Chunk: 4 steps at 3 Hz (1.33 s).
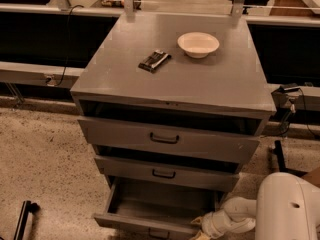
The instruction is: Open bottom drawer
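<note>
Speckled floor [45,174] is seen around the grey counter [200,89], dark panels [35,39] are ranged behind; the pincer [199,231] is held low right.

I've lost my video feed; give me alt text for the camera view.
The bottom drawer of a grey three-drawer cabinet stands pulled out, with the gripper at the right end of its front. On top sit a white bowl and a dark packet.
</note>
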### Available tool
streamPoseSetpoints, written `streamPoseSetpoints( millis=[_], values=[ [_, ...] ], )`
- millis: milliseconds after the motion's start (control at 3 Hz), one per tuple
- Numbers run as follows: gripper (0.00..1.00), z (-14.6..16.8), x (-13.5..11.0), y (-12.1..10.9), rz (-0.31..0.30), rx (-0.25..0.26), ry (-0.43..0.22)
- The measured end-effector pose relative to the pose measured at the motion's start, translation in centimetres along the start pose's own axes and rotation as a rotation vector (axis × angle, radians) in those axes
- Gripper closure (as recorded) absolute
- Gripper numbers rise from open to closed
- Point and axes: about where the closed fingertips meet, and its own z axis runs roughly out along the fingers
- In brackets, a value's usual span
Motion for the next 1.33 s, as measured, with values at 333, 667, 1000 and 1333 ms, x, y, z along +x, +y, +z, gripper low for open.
streamPoseSetpoints(
  millis=[333, 667, 1000, 1333],
  values=[
    [0.51, -1.0, -1.1, 1.8, -0.02, -0.018, 0.012],
    [0.32, -3.0, -3.9, 4.5, -0.096, -0.049, -0.007],
    [0.09, -2.9, -4.0, 4.8, -0.094, -0.054, -0.007],
    [0.0, -2.8, -4.0, 4.9, -0.094, -0.057, -0.008]
  ],
)
